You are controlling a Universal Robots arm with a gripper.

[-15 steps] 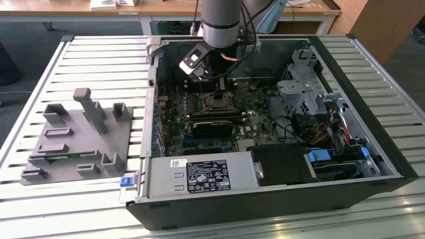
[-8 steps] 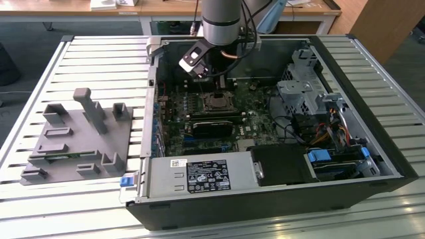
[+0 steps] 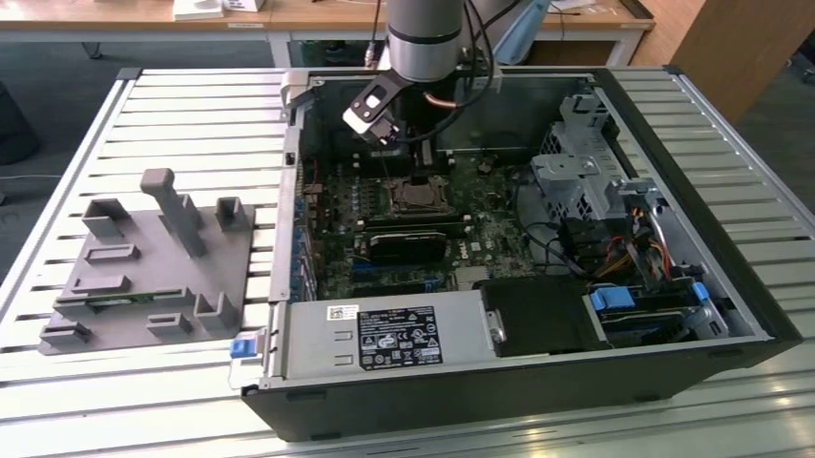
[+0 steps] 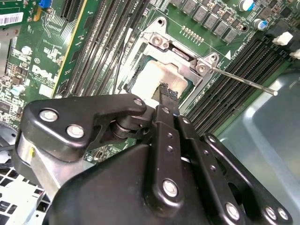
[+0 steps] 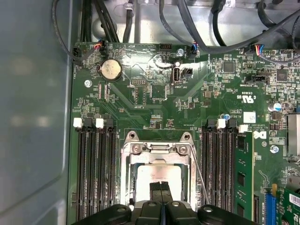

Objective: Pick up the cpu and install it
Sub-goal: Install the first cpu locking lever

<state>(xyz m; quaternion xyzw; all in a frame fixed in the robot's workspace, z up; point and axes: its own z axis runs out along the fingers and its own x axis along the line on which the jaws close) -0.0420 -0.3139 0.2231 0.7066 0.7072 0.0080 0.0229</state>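
Presently, in the first wrist view, the hand [image 5: 161, 187] stands with fingers pressed together, its tips directly over the cpu [image 5: 144, 177], which lies flat inside the metal-framed socket [image 5: 125, 164] on the green motherboard [image 5: 150, 105].

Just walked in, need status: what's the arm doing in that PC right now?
The arm's gripper is inside the open computer case, fingertips closed together directly over the cpu. The cpu lies flat within the metal frame of the motherboard socket, whose thin lever sticks out to one side. I cannot tell whether the fingertips touch the chip. The grey fixture sits outside the case, on the exterior view's left.
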